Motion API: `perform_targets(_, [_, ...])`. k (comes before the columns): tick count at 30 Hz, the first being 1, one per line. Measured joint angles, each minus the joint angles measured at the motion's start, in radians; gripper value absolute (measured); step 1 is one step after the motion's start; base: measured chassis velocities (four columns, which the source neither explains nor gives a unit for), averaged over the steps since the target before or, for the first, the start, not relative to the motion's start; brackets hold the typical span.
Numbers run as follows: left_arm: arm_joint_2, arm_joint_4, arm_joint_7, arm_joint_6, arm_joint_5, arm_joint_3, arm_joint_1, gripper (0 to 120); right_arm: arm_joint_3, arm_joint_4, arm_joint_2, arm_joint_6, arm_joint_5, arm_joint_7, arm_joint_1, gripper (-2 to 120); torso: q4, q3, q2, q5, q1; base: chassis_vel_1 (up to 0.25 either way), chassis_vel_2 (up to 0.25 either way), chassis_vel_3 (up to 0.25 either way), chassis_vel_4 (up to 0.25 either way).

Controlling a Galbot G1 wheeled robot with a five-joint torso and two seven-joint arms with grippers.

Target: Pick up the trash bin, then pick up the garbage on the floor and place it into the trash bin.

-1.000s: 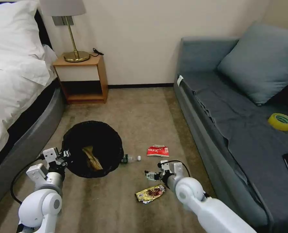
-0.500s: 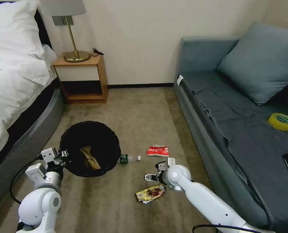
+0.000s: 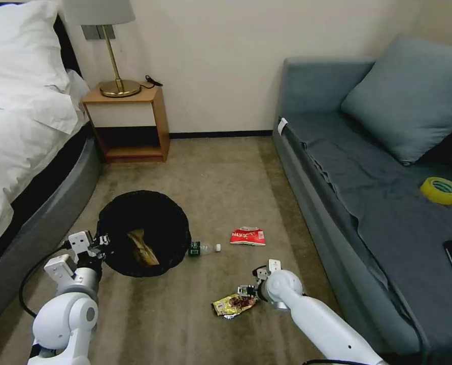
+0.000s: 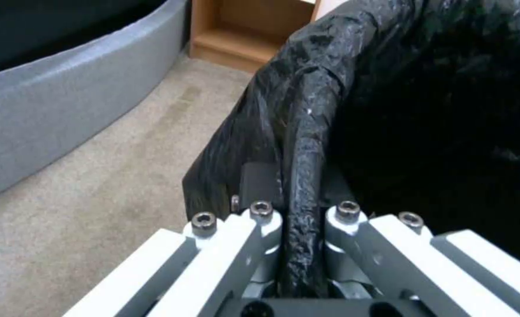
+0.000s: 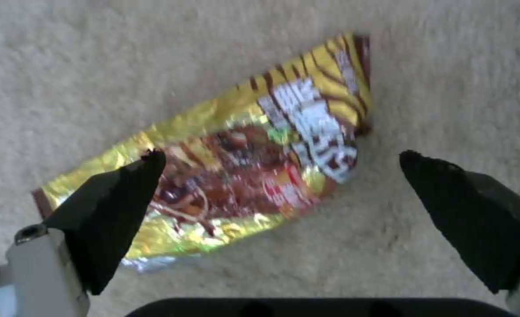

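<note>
Right claw (image 5: pixel 277 163) over wrapper (image 5: pixel 236 171).
Fingers spread wide, wrapper flat on floor; left claw (image 4: pixel 301 220) clamps bin (image 4: pixel 313 132) rim (black liner).

Trash bin (image 3: pixel 143 233) left of bottle (image 3: pixel 204 248), packet (image 3: pixel 247 236) right of bottle, wrapper (image 3: pixel 234 305) nearest robot.

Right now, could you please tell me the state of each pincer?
Left pincer: shut on the trash bin rim.
Right pincer: open above the snack wrapper.
</note>
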Motion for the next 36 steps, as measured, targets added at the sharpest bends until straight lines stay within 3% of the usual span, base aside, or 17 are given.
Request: perform_targets(36, [0.014,0.024,0.041,-0.035,-0.014,-0.050,0.019,3,-0.018,-0.056,0.087,0.063,-0.110,-0.076,-0.004,100,0.0002,0.000,0.000,0.0001,0.000,0.000,0.000,0.000,0.000])
